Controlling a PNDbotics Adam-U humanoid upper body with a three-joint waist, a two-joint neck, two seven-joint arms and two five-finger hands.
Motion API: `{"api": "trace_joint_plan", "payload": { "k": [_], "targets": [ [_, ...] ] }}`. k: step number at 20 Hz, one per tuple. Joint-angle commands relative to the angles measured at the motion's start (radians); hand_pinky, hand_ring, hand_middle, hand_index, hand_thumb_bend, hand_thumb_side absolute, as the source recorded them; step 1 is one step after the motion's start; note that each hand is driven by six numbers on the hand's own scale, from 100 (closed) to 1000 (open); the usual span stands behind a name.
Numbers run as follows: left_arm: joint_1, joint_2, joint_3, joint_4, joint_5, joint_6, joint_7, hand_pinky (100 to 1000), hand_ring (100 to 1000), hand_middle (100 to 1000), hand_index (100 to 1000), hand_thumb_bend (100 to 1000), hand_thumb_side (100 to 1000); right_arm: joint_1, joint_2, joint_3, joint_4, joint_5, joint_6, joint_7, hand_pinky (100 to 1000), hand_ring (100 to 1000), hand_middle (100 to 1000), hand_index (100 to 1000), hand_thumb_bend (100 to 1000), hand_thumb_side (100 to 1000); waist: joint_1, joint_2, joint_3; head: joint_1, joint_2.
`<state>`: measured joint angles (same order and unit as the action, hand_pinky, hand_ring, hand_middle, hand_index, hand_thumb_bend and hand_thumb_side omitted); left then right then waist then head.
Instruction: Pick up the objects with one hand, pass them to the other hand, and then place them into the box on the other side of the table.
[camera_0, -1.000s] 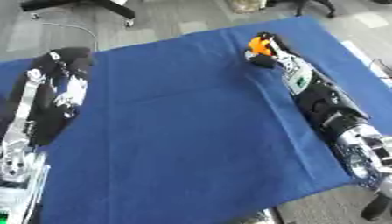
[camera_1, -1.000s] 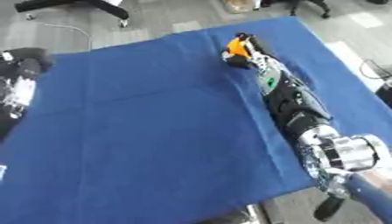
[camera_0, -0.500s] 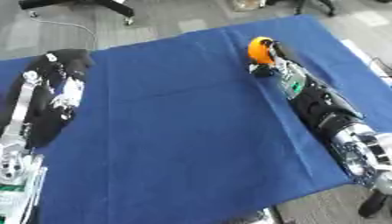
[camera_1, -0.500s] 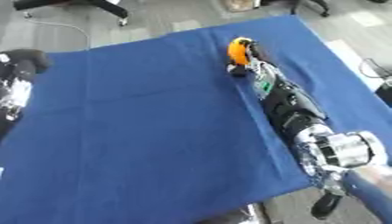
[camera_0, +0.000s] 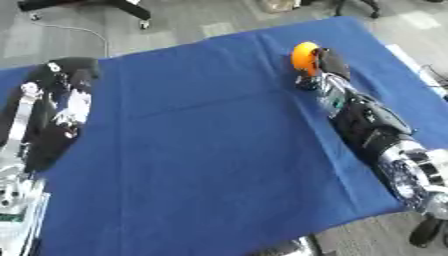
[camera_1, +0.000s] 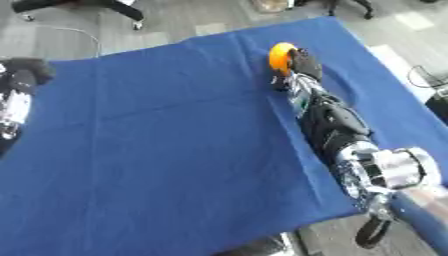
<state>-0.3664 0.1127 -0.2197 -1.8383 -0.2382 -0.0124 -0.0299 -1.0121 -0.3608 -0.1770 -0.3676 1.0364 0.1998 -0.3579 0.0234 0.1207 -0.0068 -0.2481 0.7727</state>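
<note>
An orange rounded object (camera_0: 304, 56) sits in my right hand (camera_0: 325, 67) over the far right part of the blue cloth (camera_0: 201, 150). The hand's fingers curl round the object's right side, and its lower part is hidden by the hand. My right forearm runs back toward the lower right corner. My left hand (camera_0: 68, 70) hovers at the far left edge of the cloth, fingers bent at the tips, with nothing in it. No box shows in either view.
The blue cloth covers the whole table. A chair base (camera_0: 87, 5) stands on the grey floor beyond the far edge. A white strip (camera_0: 413, 62) lies along the table's right edge.
My right hand has lowered the orange object and turned it, so more of its round face shows. The left arm has stayed where it was.
</note>
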Motion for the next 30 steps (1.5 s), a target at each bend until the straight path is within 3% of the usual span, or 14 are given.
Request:
{"api": "trace_joint_plan", "payload": {
  "k": [1,6,12,19,25,30],
  "targets": [
    [-0.006,0.001,-0.002,-0.019,-0.001,0.002,0.003,819,733,594,737,103,668,-0.015,-0.028,-0.007,-0.013,0.009,0.022,-0.082,691,592,512,638,100,165,-0.003,0.008,0.001,-0.003,-0.003],
    [-0.006,0.000,-0.001,-0.018,-0.002,0.004,0.009,819,732,592,738,100,673,-0.013,-0.029,-0.016,-0.025,-0.009,0.028,-0.218,613,481,301,410,100,147,-0.004,0.007,0.001,-0.006,-0.003],
    [-0.005,-0.001,0.001,-0.016,0.000,0.007,0.015,818,731,590,737,100,678,-0.007,-0.032,-0.016,-0.035,-0.057,-0.007,-0.279,596,468,278,311,100,198,-0.004,0.006,0.000,-0.005,-0.003],
    [-0.001,-0.002,0.004,-0.010,-0.001,0.008,0.022,818,730,589,737,100,679,0.009,-0.044,-0.013,-0.089,-0.075,-0.084,-0.238,594,464,279,278,100,259,-0.004,0.002,-0.003,-0.001,-0.003],
    [0.004,-0.001,0.010,0.006,-0.022,0.009,0.032,816,732,590,737,100,669,0.064,-0.043,-0.021,-0.313,-0.140,-0.195,-0.123,582,453,272,266,100,343,-0.009,-0.007,-0.017,0.024,-0.003],
    [0.004,-0.001,0.007,0.034,-0.050,0.008,0.040,815,739,596,737,100,653,0.119,-0.016,-0.002,-0.532,-0.221,-0.257,-0.023,577,450,272,264,100,418,-0.012,-0.013,-0.028,0.047,-0.003]
  ]
}}
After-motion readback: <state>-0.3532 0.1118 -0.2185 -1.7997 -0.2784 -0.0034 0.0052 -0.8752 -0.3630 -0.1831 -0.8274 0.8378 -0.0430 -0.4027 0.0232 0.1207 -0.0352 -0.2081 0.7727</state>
